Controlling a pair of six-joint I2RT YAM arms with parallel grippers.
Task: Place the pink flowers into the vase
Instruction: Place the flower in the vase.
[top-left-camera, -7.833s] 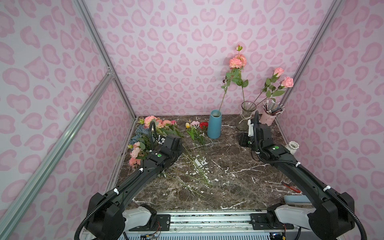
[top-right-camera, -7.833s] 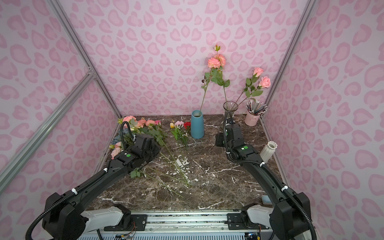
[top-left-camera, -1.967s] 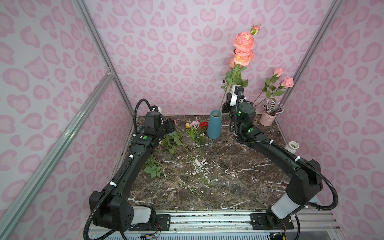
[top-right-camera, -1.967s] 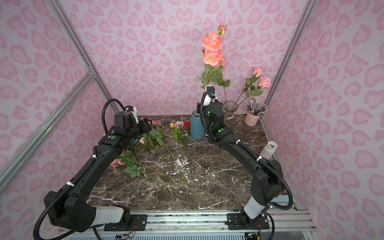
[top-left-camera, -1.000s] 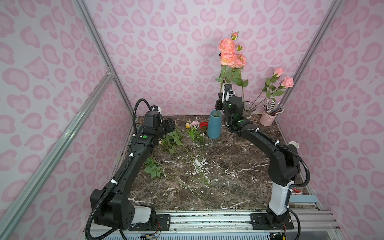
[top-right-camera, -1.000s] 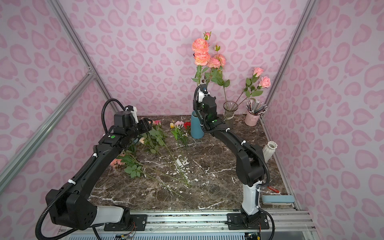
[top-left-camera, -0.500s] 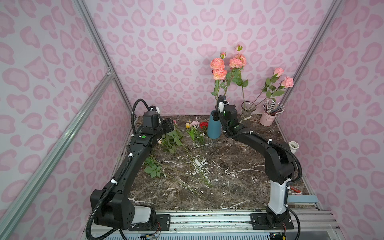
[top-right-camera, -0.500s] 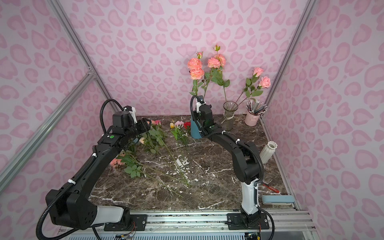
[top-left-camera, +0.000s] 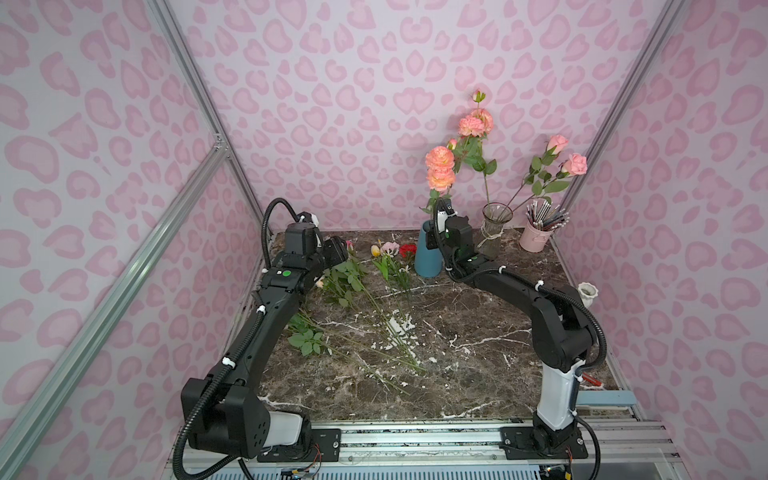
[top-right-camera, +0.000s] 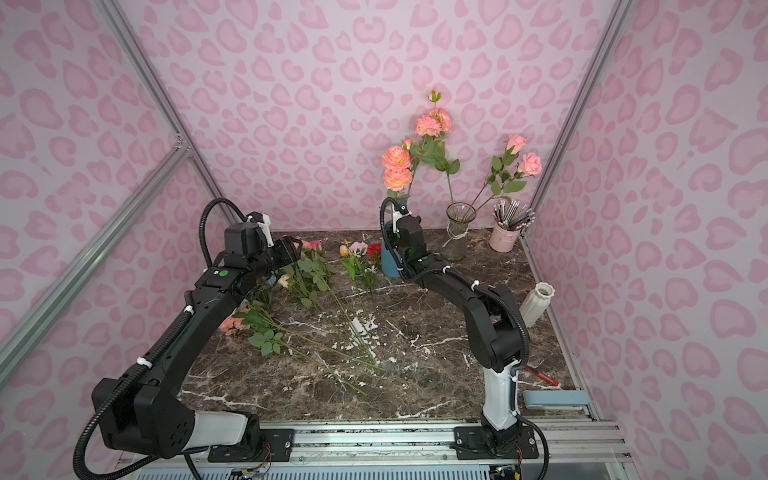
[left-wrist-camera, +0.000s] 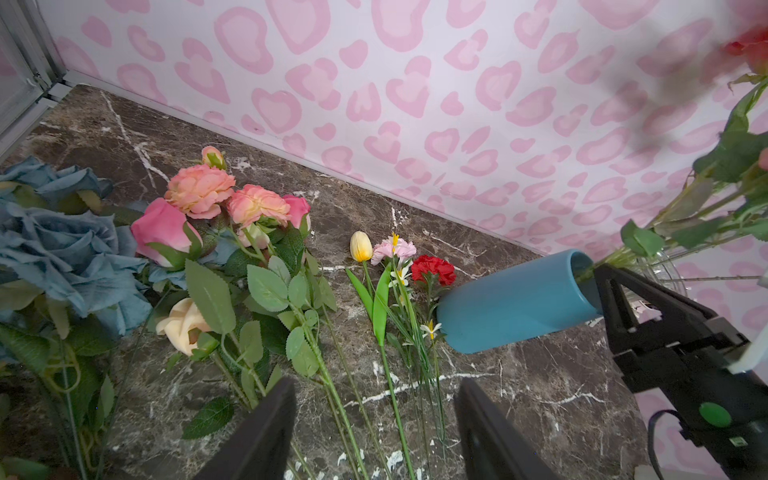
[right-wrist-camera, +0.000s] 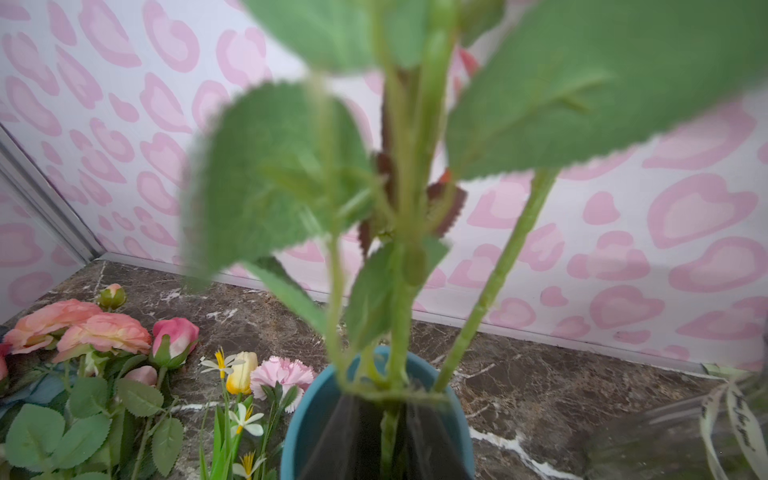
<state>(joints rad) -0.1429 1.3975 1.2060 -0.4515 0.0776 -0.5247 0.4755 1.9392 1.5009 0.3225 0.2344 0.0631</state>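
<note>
The right tool (right-wrist-camera: 383, 405) is straddling, slightly parted, the stem of the salmon-pink ruffled blooms (top-left-camera: 440, 168) standing in the blue ceramic vase (top-left-camera: 428, 257); it should be widening before backing away, sparing leaves. The left tool (left-wrist-camera: 375, 384) is hovering spread (over pink roses (left-wrist-camera: 166, 226) lying on the marble worktop (top-left-camera: 478, 365)).

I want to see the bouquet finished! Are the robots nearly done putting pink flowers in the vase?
Partly. Salmon-pink blooms already stand in the blue vase. The right gripper is at its mouth around one stem. More pink flowers lie on the table, by the open left gripper.
</note>
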